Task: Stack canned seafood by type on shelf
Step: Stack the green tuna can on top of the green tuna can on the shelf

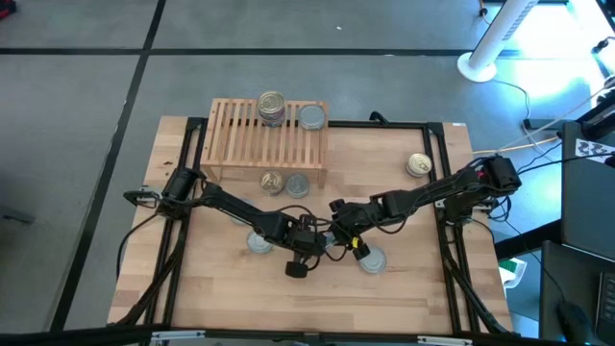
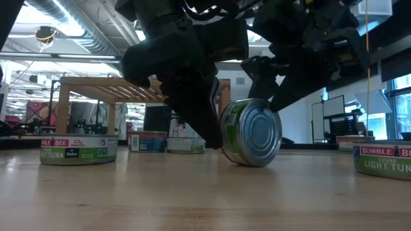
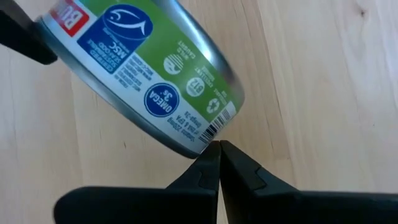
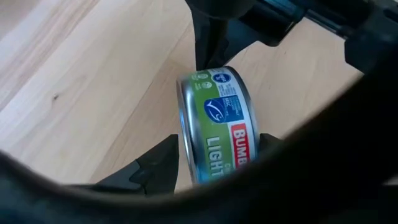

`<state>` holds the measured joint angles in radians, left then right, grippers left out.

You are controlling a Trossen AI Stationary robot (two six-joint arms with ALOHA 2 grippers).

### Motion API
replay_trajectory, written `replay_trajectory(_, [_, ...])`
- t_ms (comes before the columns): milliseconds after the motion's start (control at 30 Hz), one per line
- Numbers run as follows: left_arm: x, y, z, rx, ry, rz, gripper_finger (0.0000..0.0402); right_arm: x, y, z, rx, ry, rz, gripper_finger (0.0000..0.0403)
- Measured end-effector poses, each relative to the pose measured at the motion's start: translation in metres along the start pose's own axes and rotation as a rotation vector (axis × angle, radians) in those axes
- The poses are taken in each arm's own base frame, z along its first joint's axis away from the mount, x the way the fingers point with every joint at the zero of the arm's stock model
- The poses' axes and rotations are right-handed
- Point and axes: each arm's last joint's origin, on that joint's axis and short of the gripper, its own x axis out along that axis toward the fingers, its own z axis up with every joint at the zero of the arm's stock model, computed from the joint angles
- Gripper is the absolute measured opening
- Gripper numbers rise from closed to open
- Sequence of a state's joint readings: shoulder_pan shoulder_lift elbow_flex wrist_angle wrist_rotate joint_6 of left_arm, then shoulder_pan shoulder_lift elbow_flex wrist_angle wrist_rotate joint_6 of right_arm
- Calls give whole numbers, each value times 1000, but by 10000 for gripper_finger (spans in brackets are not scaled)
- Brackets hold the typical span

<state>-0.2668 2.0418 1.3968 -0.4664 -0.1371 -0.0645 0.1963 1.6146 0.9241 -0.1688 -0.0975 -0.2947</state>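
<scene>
Wood counter (image 1: 404, 288), well in front of the shelf (image 1: 259, 135): your right pincer (image 4: 214, 163) is open around a tuna can (image 2: 252, 131) standing on edge; left pincer (image 3: 219, 149) closed, touching it. Rigid, slick metal; clamp the flat faces.

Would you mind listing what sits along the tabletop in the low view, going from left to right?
Flat tuna can → two flat cans under the shelf → can standing on its edge, between the right gripper's open fingers → tuna can at the right edge.
</scene>
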Motion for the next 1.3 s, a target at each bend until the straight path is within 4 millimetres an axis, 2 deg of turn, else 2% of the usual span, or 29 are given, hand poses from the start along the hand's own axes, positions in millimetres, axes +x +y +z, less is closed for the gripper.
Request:
replay_trajectory(167, [0,0,0,-1,-3,0,5,0,0,0,0,-2,-1,223])
replay_trajectory(433, [0,0,-1,1,5,-1,5,14,-1,-1,-4,-18,-2,221])
replay_trajectory(533, [0,0,-1,1,9,0,5,14,-1,-1,-4,-17,-8,202])
replay_trajectory(667, [-3,0,-1,1,9,1,5,10,-1,0,-2,-19,-18,148])
replay_trajectory(733, [-8,1,0,4,6,1,5,8,-2,2,-1,-25,-30,144])
replay_trajectory(967, [-43,6,5,13,-32,5,5,-13,-5,8,-28,-31,-149,144])
replay_trajectory(1133, [-82,12,6,7,-63,20,5,-40,-10,16,-112,-55,-330,144])
replay_trajectory(1300, [-131,23,1,-7,-111,94,5,-71,-16,27,-222,-29,-576,149])
